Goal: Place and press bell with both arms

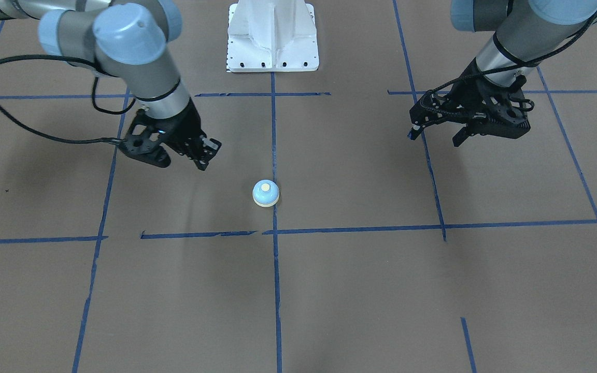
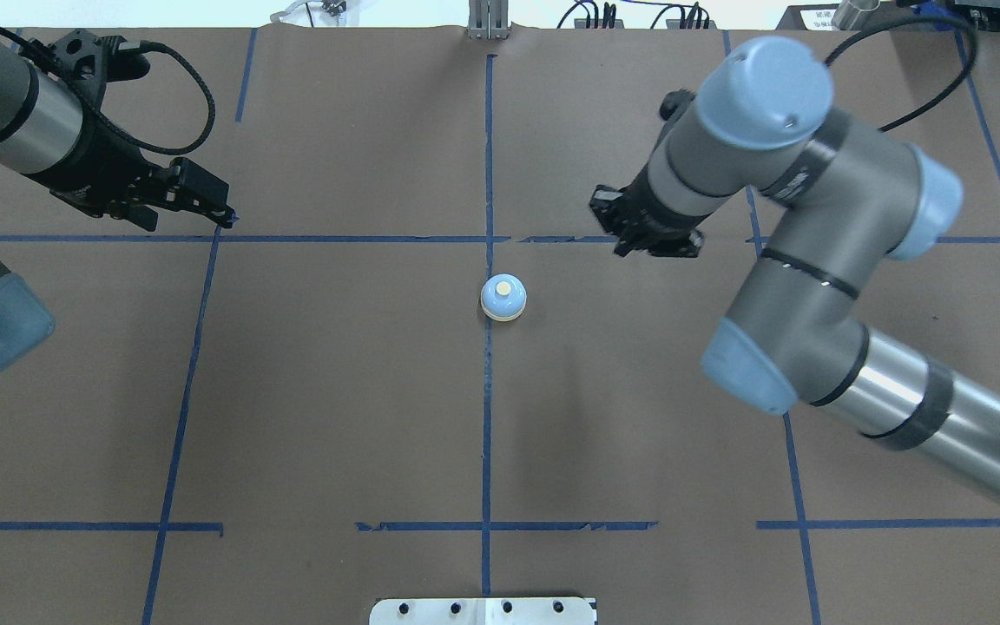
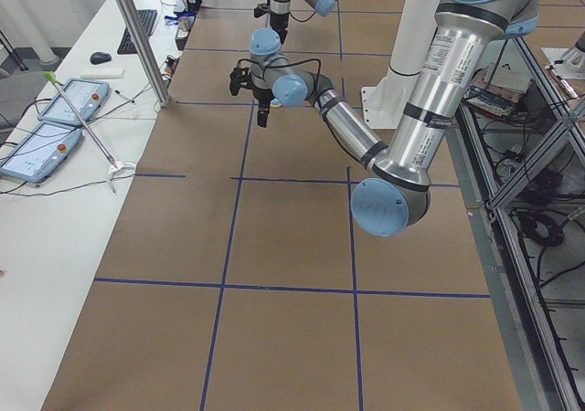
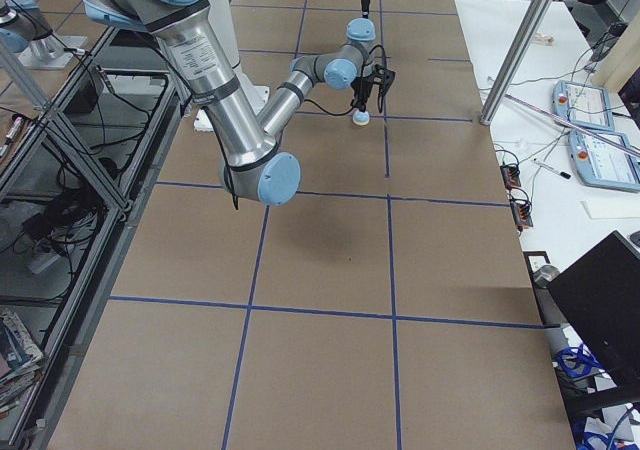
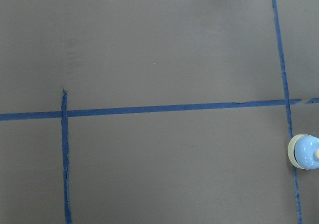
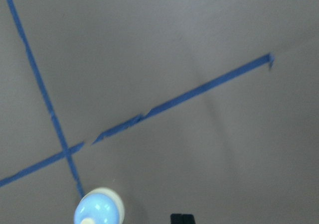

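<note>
The light-blue bell with a cream button stands upright on the brown table, on a blue tape line; it also shows in the overhead view. My left gripper is open and empty, held above the table far to the bell's side. My right gripper has its fingers together and holds nothing; it hovers close to the bell, beside and above it. The bell sits at the right edge of the left wrist view and at the bottom of the right wrist view.
The white pedestal base stands at the robot's edge of the table. Blue tape lines form a grid on the brown surface. A side table with tablets and a metal pole lies beyond the table's far side.
</note>
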